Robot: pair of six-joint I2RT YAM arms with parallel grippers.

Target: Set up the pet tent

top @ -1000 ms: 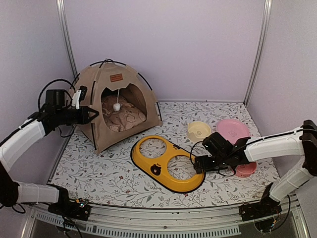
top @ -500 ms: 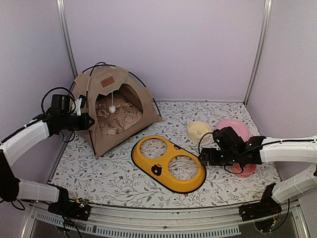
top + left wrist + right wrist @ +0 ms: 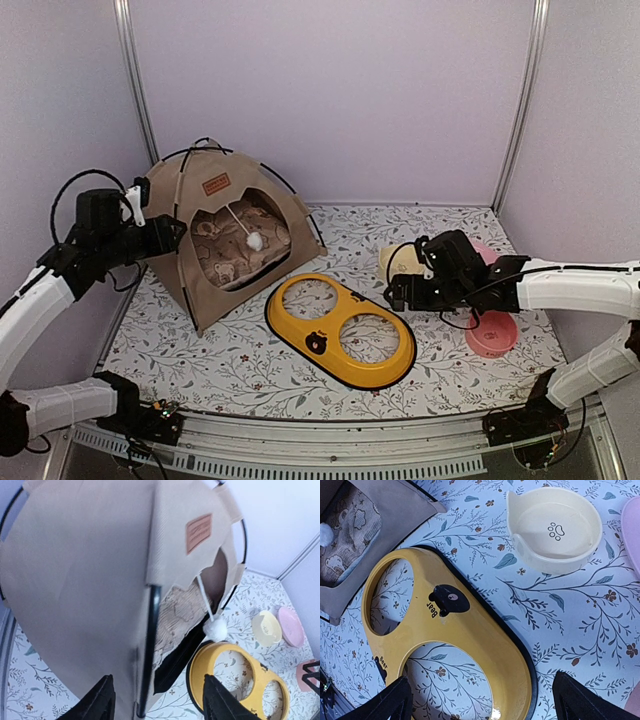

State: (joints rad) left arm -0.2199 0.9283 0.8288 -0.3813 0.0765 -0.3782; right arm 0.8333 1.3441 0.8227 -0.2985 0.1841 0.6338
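Top view: floral-print table (image 3: 250,365), lilac walls (image 3: 340,100) on three sides, two metal posts (image 3: 133,75) in the back corners. One tent (image 3: 205,215) upright at back left, opening facing front-right. One cushion (image 3: 225,268) inside, one pompom (image 3: 255,241) hanging in the doorway. One yellow tray (image 3: 340,325) with two holes at centre front. One cream bowl (image 3: 400,262) right of centre, two pink dishes (image 3: 492,335) further right, one partly behind the right arm. Left gripper (image 3: 170,235) at the tent's left wall, right gripper (image 3: 397,293) low between tray and cream bowl.

Left wrist: tan tent (image 3: 75,580) wall filling most of the frame. One brown label (image 3: 199,532) above the doorway, one black pole (image 3: 150,645) running down between the fingers (image 3: 100,702). Left gripper (image 3: 160,702) jaws apart, pole in the gap, contact unclear. Also pompom (image 3: 215,629), tray (image 3: 212,662), cream bowl (image 3: 266,627) and both pink dishes (image 3: 291,625) on the print surface.

Right wrist: tray (image 3: 470,630) on the print, bear logo between its two holes. Cream bowl (image 3: 555,527) with paw mark just beyond, apart from the tray. Tent (image 3: 395,505) edge, cushion (image 3: 350,535) and pompom (image 3: 325,532) at top left. Right gripper (image 3: 482,705) jaws wide apart above the tray's end, holding nothing.
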